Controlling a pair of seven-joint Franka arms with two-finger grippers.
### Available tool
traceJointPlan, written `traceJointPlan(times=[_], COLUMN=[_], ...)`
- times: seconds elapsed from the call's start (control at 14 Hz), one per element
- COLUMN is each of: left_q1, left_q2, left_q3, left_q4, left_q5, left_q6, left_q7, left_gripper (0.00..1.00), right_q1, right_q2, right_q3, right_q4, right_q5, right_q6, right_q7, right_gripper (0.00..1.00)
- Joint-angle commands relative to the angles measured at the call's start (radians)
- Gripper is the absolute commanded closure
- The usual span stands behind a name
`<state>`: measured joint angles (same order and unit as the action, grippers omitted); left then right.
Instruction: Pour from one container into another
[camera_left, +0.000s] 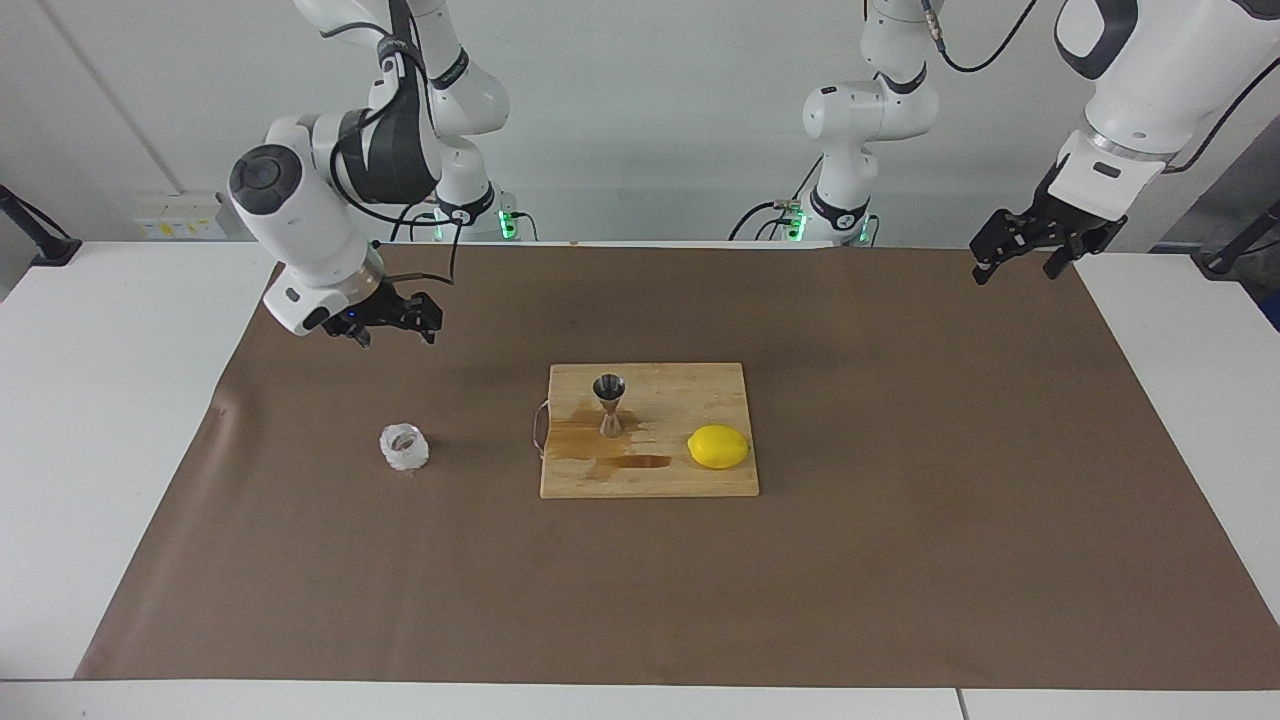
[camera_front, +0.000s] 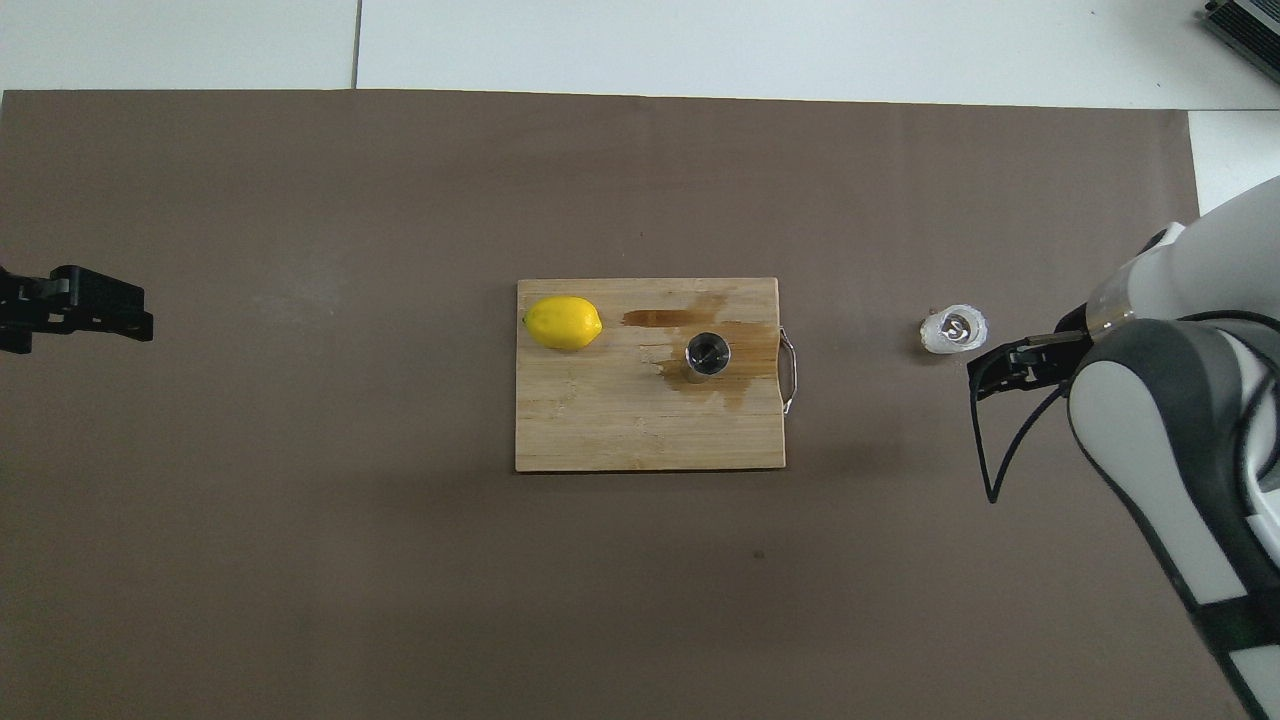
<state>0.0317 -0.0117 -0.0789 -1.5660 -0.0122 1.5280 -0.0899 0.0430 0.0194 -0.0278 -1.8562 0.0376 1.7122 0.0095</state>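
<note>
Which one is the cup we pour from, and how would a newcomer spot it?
Start at the wooden cutting board in the middle of the brown mat. Off the board, toward the right arm's end of the table, the small glass cup stands alone on the mat. Squat, clear and bumpy-walled, it differs from the shiny hourglass steel jigger and the yellow lemon on the board.

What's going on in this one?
Nothing is being held. The right end effector is open and up in the air over the brown mat, clear of the glass cup, which stands upright on the mat toward the right arm's end of the table. The jigger stands on the cutting board amid a brown wet stain, with a lemon beside it. The left end effector waits, open, over its own end of the mat.
</note>
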Motion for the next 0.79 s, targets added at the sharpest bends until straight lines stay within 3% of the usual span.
traceJointPlan(times=[0.0, 0.21, 0.72], left_q1=[0.004, 0.005, 0.005], left_q2=[-0.024, -0.024, -0.024], left_q3=[-0.002, -0.002, -0.002], left_q4=[-0.023, -0.022, -0.023], left_q5=[0.006, 0.006, 0.006], left_q6=[-0.008, -0.008, -0.008], left_q7=[-0.004, -0.004, -0.004], left_gripper=[0.0, 0.0, 0.0], right_q1=[-0.014, -0.015, -0.031], right_q2=[-0.03, -0.075, -0.101], right_q3=[0.0, -0.015, -0.023], right_q4=[0.125, 0.208, 0.186], right_q5=[-0.013, -0.007, -0.021], right_q6=[-0.107, -0.138, -0.154], right_q7=[0.041, 0.047, 0.041], right_gripper=[0.0, 0.0, 0.0])
